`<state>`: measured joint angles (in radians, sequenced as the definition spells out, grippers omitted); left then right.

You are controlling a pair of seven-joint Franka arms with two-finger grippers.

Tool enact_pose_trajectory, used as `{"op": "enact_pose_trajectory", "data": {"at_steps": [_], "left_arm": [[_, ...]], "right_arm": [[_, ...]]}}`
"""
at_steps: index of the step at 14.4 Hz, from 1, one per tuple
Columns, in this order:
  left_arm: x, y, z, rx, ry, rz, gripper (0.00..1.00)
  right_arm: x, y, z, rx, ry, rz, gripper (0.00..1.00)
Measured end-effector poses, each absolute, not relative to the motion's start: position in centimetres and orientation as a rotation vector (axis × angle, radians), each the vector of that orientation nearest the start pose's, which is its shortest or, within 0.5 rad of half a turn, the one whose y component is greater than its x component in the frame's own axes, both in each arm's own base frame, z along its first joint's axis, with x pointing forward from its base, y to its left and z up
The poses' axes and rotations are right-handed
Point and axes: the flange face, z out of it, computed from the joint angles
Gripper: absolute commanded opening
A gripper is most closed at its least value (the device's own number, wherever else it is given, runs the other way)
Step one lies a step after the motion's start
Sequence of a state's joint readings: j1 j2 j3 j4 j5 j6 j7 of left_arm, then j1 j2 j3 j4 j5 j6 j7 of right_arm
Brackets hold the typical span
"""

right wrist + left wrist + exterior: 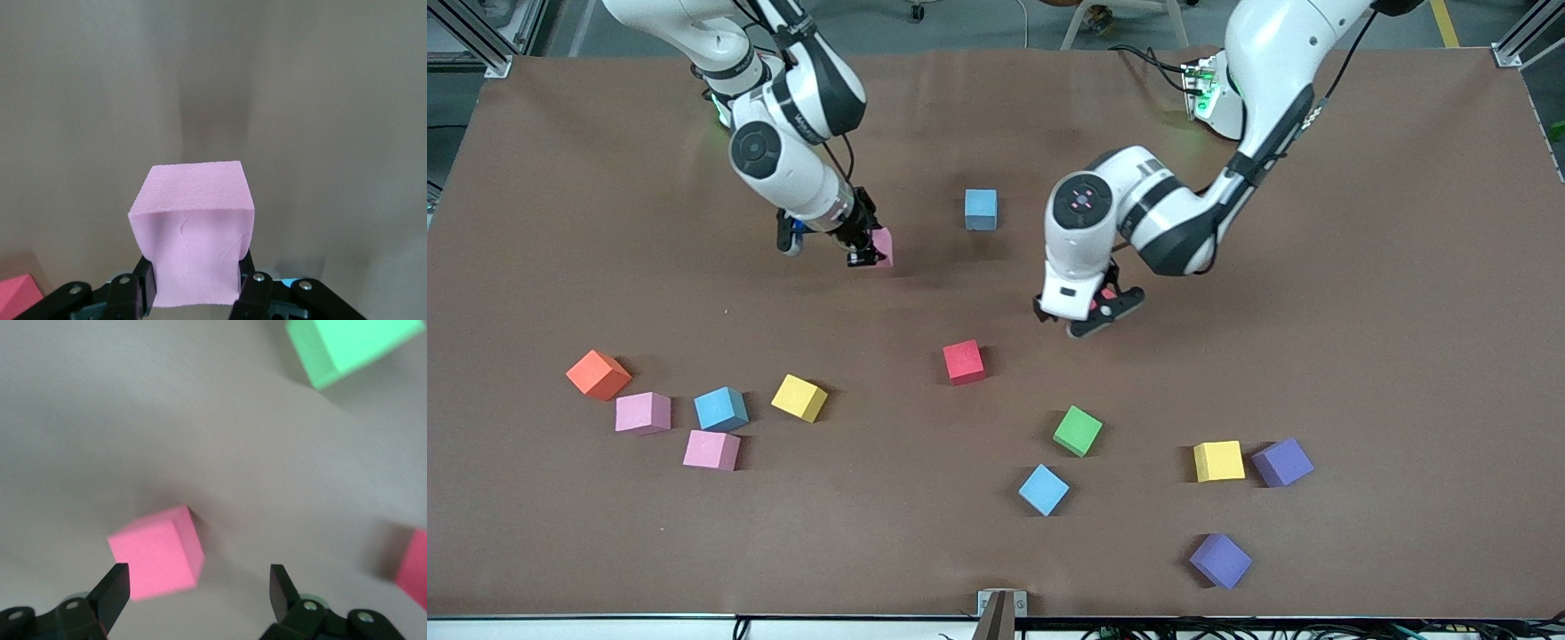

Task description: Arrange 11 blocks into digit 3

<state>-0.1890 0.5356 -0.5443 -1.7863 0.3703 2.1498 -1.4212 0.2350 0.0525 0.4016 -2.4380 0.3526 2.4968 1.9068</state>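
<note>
- Nearest the front camera: purple matte foam cube, alone on the brown desk; no cubes touching anywhere yet.
- Toward the right arm's end: right pincer pinching a pale pink foam cube, low over bare desk near a light blue foam cube. Best set down flat, edges squared to that cube, faces touching before release.
- Toward the left arm's end: left pincer spread wide, low over a red foam cube, off-centre. Centre first, then close.

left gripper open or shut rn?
Open. In the left wrist view the left gripper has both fingers spread wide, above a red cube it isn't touching.
</note>
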Motion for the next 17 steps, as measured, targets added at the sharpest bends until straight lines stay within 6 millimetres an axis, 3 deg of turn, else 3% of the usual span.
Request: {"op": "enact_pose_trajectory", "data": {"at_steps": [3,10,17], "left_arm": [[51.5,-38.3,27.1,-2.958,-0.899,0.012,0.95],[48.7,-38.3,21.7,-2.864,-1.041,-0.042,1.0],[48.5,-38.1,22.0,-2.846,-1.085,-0.064,1.0]], "right_arm": [[37.5,29.3,26.9,-2.138,2.166,0.345,0.0],[35.0,32.2,24.0,-2.079,2.197,0.454,0.0],[32.3,35.3,22.5,-2.033,2.191,0.497,0.0]]}}
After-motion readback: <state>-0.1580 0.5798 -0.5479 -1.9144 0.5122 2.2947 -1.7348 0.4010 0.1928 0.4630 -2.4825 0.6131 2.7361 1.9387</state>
